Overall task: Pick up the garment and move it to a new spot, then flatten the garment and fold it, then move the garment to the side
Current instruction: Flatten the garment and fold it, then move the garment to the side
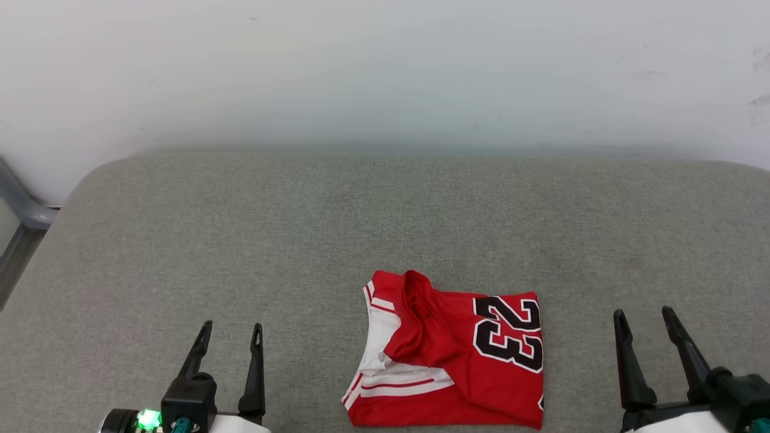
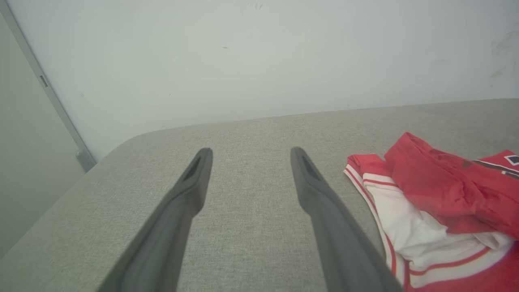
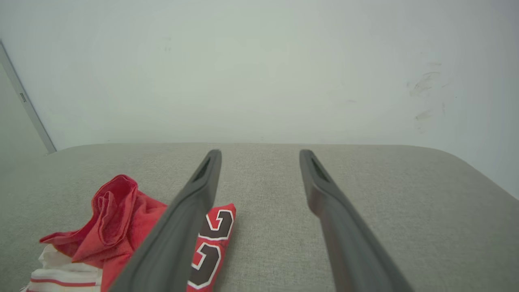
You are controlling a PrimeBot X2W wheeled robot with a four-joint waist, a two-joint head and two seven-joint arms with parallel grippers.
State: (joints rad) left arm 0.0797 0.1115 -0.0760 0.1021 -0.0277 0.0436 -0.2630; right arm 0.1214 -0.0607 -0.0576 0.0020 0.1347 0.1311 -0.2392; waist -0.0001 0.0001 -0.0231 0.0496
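The garment (image 1: 451, 355), a red T-shirt with white sleeves and a black "23", lies folded into a compact block near the front middle of the grey padded surface (image 1: 301, 228). It also shows at the right of the left wrist view as the garment (image 2: 438, 211) and at the lower left of the right wrist view as the garment (image 3: 121, 227). My left gripper (image 1: 231, 334) rests open to the left of it, apart from the cloth. My right gripper (image 1: 643, 319) rests open to its right, also clear of it. Both hold nothing.
A pale wall (image 1: 385, 72) rises behind the padded surface. A grey frame (image 1: 18, 222) stands past the surface's rounded left edge. Bare grey padding stretches behind the shirt and to both sides.
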